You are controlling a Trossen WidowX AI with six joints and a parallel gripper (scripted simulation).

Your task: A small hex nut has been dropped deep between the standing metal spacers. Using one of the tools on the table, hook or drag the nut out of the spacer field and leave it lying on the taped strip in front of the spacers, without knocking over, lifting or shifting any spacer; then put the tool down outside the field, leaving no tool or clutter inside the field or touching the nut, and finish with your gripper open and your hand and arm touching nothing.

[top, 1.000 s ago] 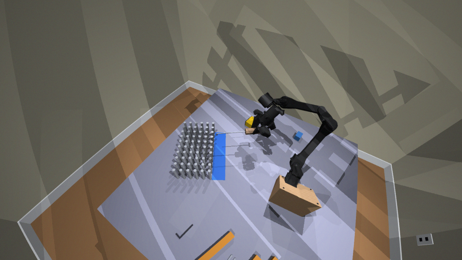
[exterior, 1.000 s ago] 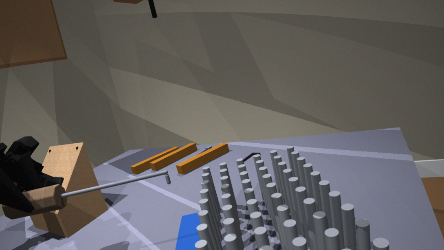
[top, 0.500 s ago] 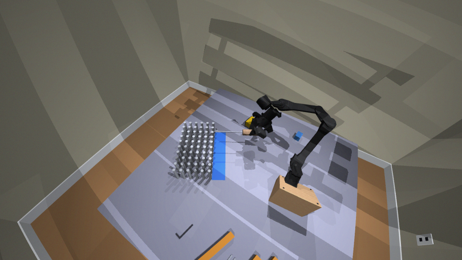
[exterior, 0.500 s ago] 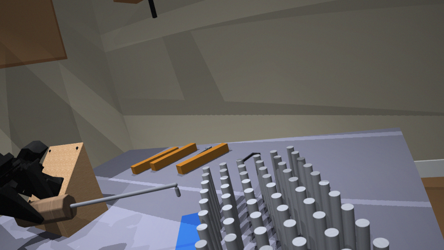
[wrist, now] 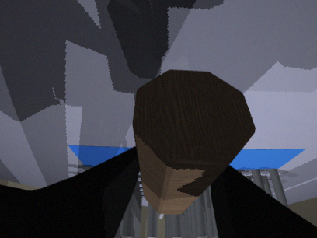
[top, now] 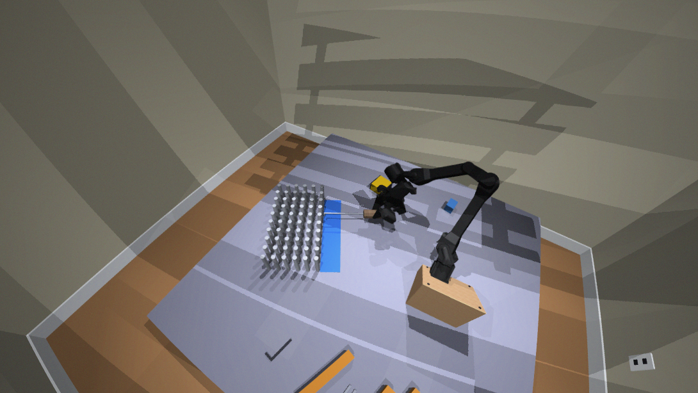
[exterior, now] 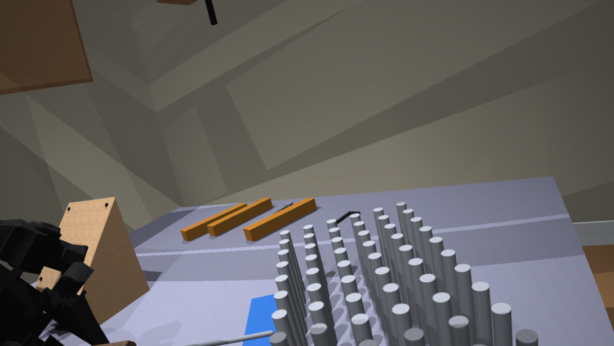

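Note:
My gripper (top: 376, 213) (wrist: 176, 159) is shut on the wooden handle (top: 369, 214) (wrist: 194, 121) of a hook tool and holds it low over the table. The tool's thin metal rod (top: 346, 214) (exterior: 240, 338) lies almost level, crosses the far end of the blue taped strip (top: 332, 244) (exterior: 257, 313) (wrist: 93, 153), and its tip reaches the front row of the standing grey spacers (top: 292, 226) (exterior: 378, 275) (wrist: 182, 220). The hook end is hidden among the spacers. I cannot see the hex nut in any view.
A yellow block (top: 380, 183) lies just behind the gripper and a small blue cube (top: 451, 205) to its right. The arm's wooden base (top: 444, 295) (exterior: 103, 257) stands in front. Orange bars (top: 327, 370) (exterior: 279, 218) and a black L-shaped tool (top: 279, 351) (exterior: 347, 216) lie beyond the spacers.

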